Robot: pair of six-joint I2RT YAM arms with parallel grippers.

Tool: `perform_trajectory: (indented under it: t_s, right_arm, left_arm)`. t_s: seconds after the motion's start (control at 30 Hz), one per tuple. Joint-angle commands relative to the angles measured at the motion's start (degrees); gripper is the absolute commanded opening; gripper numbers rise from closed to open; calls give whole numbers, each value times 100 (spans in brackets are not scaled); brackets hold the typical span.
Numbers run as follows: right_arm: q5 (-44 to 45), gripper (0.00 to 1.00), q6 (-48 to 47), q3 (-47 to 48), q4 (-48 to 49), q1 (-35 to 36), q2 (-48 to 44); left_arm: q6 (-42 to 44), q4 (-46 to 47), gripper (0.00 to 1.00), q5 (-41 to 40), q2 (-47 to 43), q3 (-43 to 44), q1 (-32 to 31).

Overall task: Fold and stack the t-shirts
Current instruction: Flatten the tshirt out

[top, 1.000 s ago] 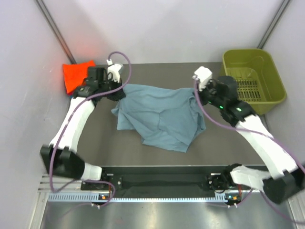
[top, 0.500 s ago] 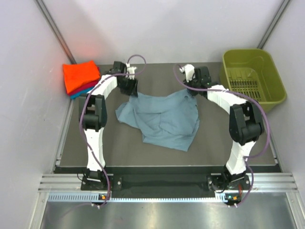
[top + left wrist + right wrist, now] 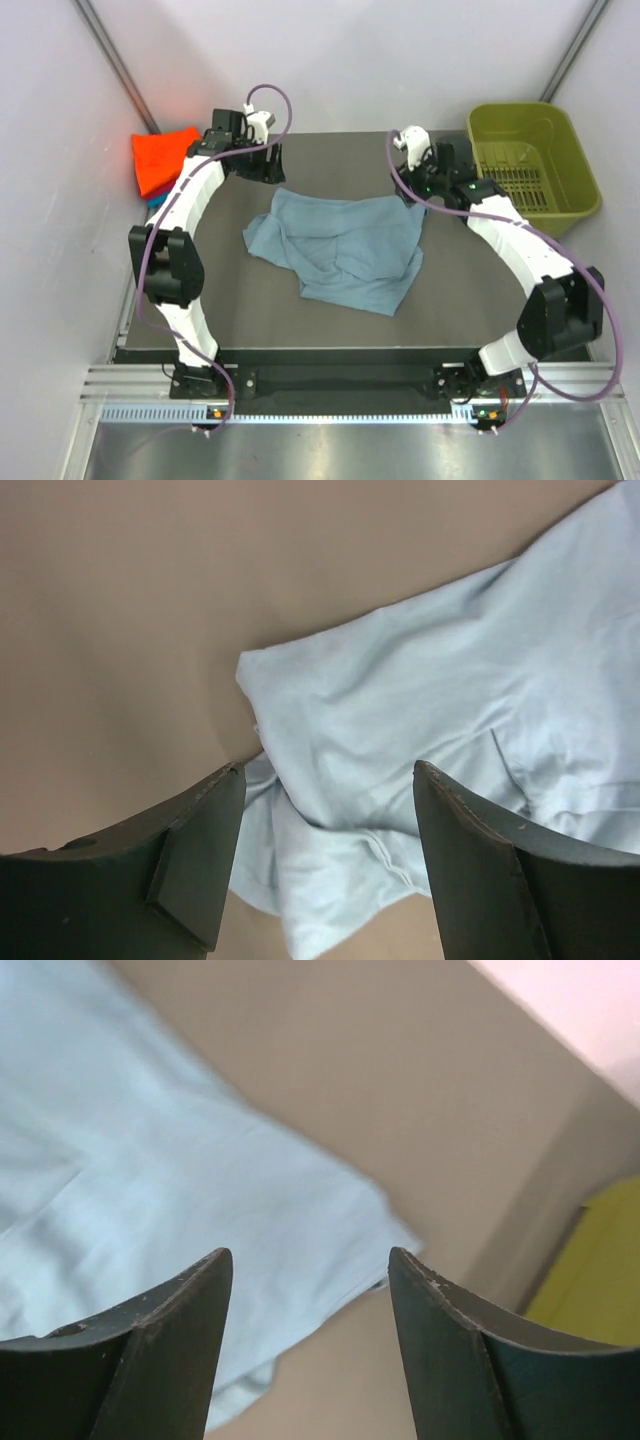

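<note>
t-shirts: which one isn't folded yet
The grey-blue t-shirt, spread out and rumpled in the middle of the table. The orange t-shirt lies neatly folded at the far left edge.

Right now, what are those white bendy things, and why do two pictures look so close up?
Those are two robot arms, the left arm and the right arm, bolted to the near edge of a table. The big picture comes from a camera up above. The other two come from small cameras on the wrists, so the dark shapes at the bottom are each arm's own fingers. The left gripper and the right gripper are both open and hold nothing. Under them a blue shirt lies crumpled on the table. Folded shirts, orange on top, sit at the far left, and a green basket stands at the far right.
</note>
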Motion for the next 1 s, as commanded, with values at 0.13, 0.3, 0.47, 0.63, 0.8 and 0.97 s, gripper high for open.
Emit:
perform_trajectory:
  t_s: [0.13,0.3,0.47,0.63,0.8,0.97]
  right_arm:
    - [-1445,66,-575,-648,-1416,204,-105]
    - [-1753,66,-1182,-639,-2118,292,-104]
    - [-2112,66,-1727,-533,-2831,449,-183]
    - [-2246,67,-2158,-594,-3280,774,-306]
    - [-2000,66,-2308,-884,-3290,1197,-465]
    - [-1613,66,-2545,-1095,-3245,1259,-412]
  left_arm:
    - [-76,172,73,-106,-341,-416,16]
    - [-129,277,73,-115,-324,-582,16]
    - [-207,418,73,-142,-324,-723,16]
    - [-243,497,73,-150,-367,-846,25]
    - [-181,515,73,-159,-350,-873,16]
    - [-172,550,73,-185,-324,-855,25]
